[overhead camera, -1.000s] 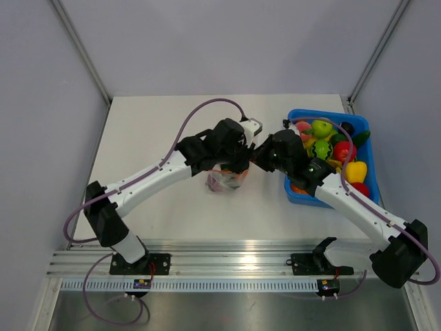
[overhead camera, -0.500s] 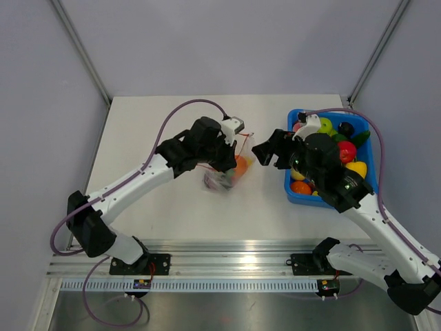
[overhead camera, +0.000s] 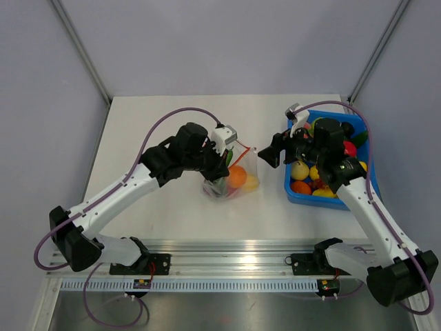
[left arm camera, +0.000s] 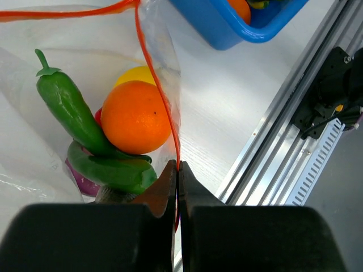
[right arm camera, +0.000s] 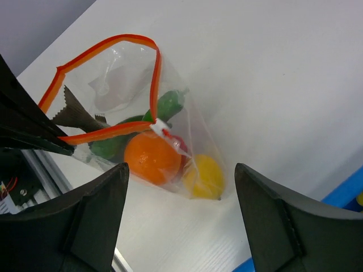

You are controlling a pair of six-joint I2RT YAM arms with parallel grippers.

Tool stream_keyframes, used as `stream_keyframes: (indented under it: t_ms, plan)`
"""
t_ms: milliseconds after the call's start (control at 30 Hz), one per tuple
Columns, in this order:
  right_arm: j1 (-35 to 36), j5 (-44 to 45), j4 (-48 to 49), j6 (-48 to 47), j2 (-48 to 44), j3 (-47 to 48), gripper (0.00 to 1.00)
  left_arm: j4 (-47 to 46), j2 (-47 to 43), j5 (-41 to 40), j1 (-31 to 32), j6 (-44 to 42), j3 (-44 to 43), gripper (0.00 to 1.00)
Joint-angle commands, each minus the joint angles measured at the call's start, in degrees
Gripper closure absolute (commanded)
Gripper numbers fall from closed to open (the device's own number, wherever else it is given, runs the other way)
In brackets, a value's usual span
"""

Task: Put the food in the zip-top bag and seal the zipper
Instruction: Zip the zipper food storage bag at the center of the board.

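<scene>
Left wrist view, left gripper [left arm camera: 177, 168] pinching zipper [left arm camera: 68, 11], obscured from overhead

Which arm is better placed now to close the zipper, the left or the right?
Right, probably. The right gripper is open and empty, facing the open zipper. The left gripper is shut on the zipper's end, steadying the zip-top bag.

A white table [overhead camera: 275, 214] stands between pale grey walls [overhead camera: 227, 41] (metal rail [overhead camera: 227, 262] along its near edge).
</scene>
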State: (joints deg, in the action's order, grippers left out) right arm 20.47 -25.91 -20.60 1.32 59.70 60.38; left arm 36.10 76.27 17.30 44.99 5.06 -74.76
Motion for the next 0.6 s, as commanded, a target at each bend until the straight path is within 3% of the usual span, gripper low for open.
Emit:
stream_keyframes:
  t_ms: [0, 333, 567]
  plan:
    - [-2.45, -17.15, 3.81, -5.71, 4.53, 1.58, 0.19, -1.03, -2.88, 2.65, -0.26, -1.90, 1.55, 1.00]
    - [-2.45, -21.19, 3.20, -13.10, 8.41, -0.52, 0.22, -0.68, -2.27, 2.48, -0.34, -1.46, 1.11, 1.00]
    - [-2.45, -21.64, 5.21, -11.61, 8.32, -2.72, 0.40, -0.15, -0.95, 2.56, -0.26, -1.46, -0.56, 1.00]
